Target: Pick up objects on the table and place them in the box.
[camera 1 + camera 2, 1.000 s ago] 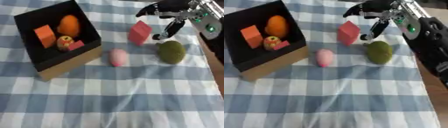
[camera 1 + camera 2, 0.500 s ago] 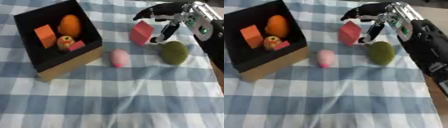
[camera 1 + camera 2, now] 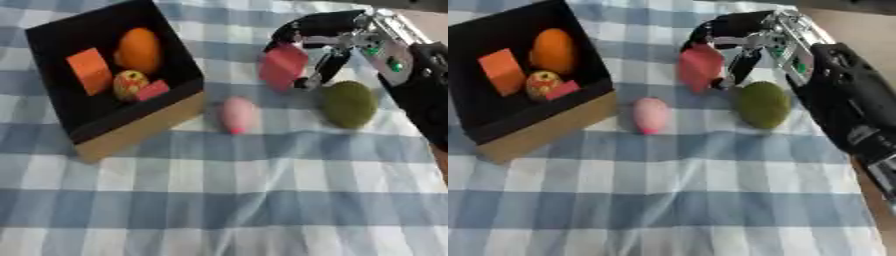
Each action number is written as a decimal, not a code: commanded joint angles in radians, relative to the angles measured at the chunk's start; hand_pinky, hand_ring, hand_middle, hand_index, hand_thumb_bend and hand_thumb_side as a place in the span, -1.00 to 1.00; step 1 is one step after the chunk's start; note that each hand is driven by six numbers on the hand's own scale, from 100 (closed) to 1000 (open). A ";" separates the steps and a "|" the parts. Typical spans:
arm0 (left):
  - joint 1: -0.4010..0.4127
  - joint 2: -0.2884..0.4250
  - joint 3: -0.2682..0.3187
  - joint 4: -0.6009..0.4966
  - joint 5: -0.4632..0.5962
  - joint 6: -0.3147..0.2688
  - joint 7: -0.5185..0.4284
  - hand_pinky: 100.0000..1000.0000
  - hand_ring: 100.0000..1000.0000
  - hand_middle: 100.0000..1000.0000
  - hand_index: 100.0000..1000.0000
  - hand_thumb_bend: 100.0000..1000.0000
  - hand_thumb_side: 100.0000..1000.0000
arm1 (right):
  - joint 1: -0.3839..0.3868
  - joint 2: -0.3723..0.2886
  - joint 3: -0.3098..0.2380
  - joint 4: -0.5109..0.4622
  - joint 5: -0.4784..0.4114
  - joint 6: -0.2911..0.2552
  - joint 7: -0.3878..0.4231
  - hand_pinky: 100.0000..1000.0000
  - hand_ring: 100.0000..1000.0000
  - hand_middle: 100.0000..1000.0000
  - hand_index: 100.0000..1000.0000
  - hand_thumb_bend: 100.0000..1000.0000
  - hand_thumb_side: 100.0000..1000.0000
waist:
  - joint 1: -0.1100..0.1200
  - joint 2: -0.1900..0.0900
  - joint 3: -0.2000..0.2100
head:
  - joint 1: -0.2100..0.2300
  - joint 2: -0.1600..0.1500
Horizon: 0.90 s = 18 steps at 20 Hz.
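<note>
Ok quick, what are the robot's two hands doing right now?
Right hand: its fingers and thumb sit on either side of the red block; whether they pinch it cannot be told.
Left hand: not in view.

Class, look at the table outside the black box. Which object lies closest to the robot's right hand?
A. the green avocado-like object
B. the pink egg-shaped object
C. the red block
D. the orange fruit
C: the right hand arches over the red block, fingers above and beside it, while the green avocado-like object and pink egg-shaped object lie farther off, and the orange fruit sits inside the box.
</note>
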 commanded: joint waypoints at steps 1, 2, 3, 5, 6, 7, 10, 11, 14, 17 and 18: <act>-0.012 0.009 0.005 -0.017 0.001 0.003 -0.003 0.43 0.76 0.43 0.55 0.04 0.17 | -0.020 -0.016 -0.013 -0.006 -0.023 -0.019 0.019 0.79 0.69 -0.08 0.32 -0.60 -0.95 | 0.003 -0.012 -0.002 | 0.000 -0.005; -0.011 0.010 0.004 -0.017 0.001 0.003 -0.003 0.43 0.76 0.43 0.55 0.04 0.17 | -0.022 -0.016 -0.013 -0.009 -0.031 -0.011 0.008 0.79 0.68 -0.09 0.32 -0.61 -0.95 | 0.003 -0.013 -0.003 | 0.000 -0.004; -0.011 0.010 0.004 -0.017 0.000 0.003 -0.003 0.43 0.76 0.43 0.55 0.04 0.17 | -0.024 -0.016 -0.014 -0.013 -0.037 -0.004 -0.001 0.77 0.65 -0.13 0.28 -0.68 -0.93 | 0.003 -0.014 -0.004 | 0.000 -0.003; -0.008 0.011 0.004 -0.017 0.000 0.004 -0.004 0.43 0.76 0.43 0.55 0.04 0.17 | -0.032 -0.018 -0.015 -0.024 -0.049 0.006 -0.015 0.76 0.63 -0.14 0.26 -0.75 -0.91 | 0.003 -0.019 -0.008 | 0.001 0.000; -0.007 0.012 0.004 -0.017 0.000 0.004 -0.004 0.43 0.76 0.43 0.55 0.04 0.17 | -0.036 -0.019 -0.015 -0.029 -0.057 0.010 -0.019 0.75 0.62 -0.15 0.24 -0.76 -0.90 | 0.003 -0.021 -0.010 | 0.001 0.001; -0.006 0.013 0.004 -0.017 -0.001 0.005 -0.005 0.43 0.76 0.43 0.55 0.04 0.17 | -0.039 -0.020 -0.015 -0.034 -0.064 0.014 -0.021 0.74 0.61 -0.16 0.24 -0.80 -0.90 | 0.002 -0.023 -0.011 | 0.001 0.002; -0.004 0.013 0.004 -0.017 -0.001 0.005 -0.005 0.43 0.76 0.43 0.55 0.04 0.17 | -0.052 -0.025 -0.016 -0.059 -0.094 0.022 -0.017 0.74 0.60 -0.15 0.24 -0.81 -0.91 | 0.001 -0.030 -0.014 | 0.003 0.004; -0.003 0.014 0.004 -0.017 -0.001 0.005 -0.005 0.43 0.76 0.43 0.55 0.04 0.17 | -0.057 -0.026 -0.017 -0.071 -0.106 0.026 -0.013 0.74 0.60 -0.15 0.24 -0.79 -0.91 | 0.001 -0.032 -0.015 | 0.003 0.005; -0.002 0.014 0.003 -0.017 -0.001 0.005 -0.005 0.43 0.76 0.43 0.55 0.04 0.16 | -0.083 -0.024 -0.023 -0.118 -0.149 0.044 -0.004 0.72 0.56 -0.15 0.24 -0.82 -0.95 | -0.001 -0.041 -0.019 | 0.000 0.009; -0.003 0.013 0.001 -0.017 0.000 0.002 -0.008 0.43 0.76 0.43 0.55 0.04 0.16 | -0.117 -0.005 -0.020 -0.166 -0.199 0.065 0.009 0.69 0.49 -0.16 0.24 -0.84 -0.96 | -0.002 -0.046 -0.018 | -0.005 0.010; -0.005 0.012 -0.002 -0.017 0.001 0.001 -0.010 0.43 0.75 0.43 0.55 0.04 0.16 | -0.131 0.007 -0.013 -0.178 -0.210 0.070 0.017 0.68 0.48 -0.15 0.25 -0.84 -0.97 | -0.002 -0.047 -0.016 | -0.008 0.009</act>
